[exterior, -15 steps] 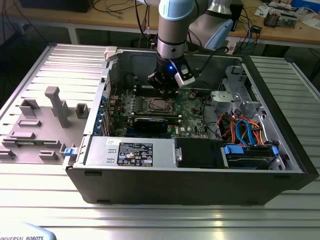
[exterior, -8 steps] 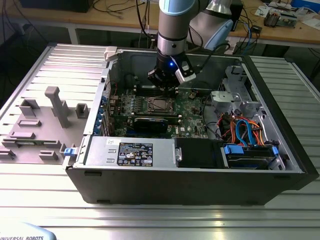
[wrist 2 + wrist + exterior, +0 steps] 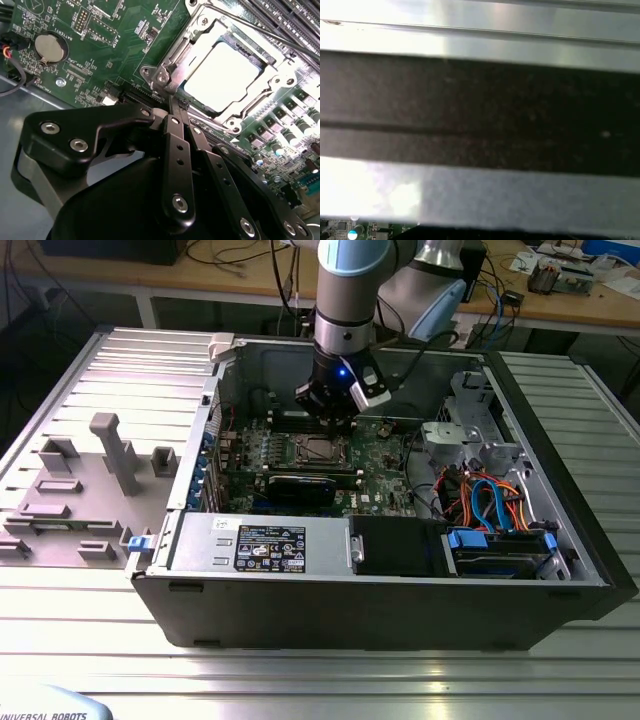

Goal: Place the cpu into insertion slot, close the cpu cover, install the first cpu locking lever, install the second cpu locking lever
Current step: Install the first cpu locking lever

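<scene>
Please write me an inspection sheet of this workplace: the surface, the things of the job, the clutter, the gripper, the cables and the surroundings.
Surface: ribbed metal table, carrying an open computer case.
Job's things: cpu sits in the insertion slot; cpu cover lies closed around it.
Clutter: grey plastic fixture blocks on the exterior view's left.
Gripper: gripper is low over the board, jaws closed together at the corner of the cover.
Cables: blue and orange cables inside the case; more on the bench behind.
Surroundings: wooden bench with cables and small parts.
</scene>
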You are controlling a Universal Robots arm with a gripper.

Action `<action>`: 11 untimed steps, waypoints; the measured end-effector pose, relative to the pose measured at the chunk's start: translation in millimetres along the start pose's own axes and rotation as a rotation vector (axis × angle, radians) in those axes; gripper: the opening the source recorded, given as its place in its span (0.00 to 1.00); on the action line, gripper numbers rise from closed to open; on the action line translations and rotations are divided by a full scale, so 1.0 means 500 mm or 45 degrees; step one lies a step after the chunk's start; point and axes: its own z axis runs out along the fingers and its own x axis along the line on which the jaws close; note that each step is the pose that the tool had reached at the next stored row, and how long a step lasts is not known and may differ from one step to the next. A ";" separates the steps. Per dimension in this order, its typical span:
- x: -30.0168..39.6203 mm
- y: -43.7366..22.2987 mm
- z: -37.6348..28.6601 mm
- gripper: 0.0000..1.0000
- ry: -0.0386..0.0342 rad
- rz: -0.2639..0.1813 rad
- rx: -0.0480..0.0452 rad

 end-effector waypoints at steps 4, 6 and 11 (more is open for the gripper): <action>0.000 0.000 0.001 0.11 0.0001 0.000 0.002; 0.000 0.000 0.001 0.11 0.0001 0.000 0.004; 0.000 0.000 0.003 0.11 0.0010 0.000 0.015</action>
